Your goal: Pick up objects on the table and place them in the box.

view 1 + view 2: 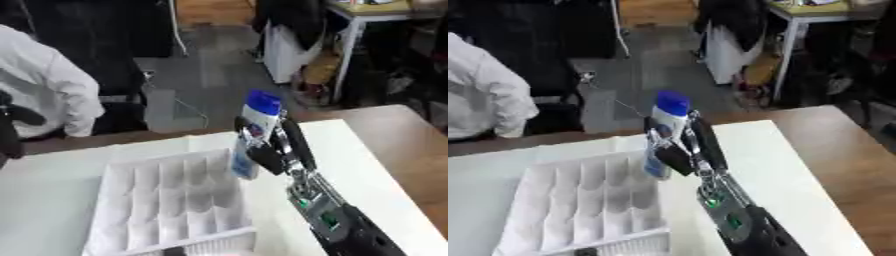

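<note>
Right hand [278,150] clamped on white bottle [254,137], blue cap up | I hold it upright over divided box [171,200] edge, so it can go down into a compartment | left hand partly seen at left edge

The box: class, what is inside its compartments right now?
The box shows only bare white compartments. The right hand holds the bottle upright over its far right corner, hiding that corner.

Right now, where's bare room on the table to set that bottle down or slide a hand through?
Bare white table lies right of the right hand, out to the wooden edge, and left of the divided box. It is crowded at the box's right wall, where the hand holds the bottle. The compartments look empty.
</note>
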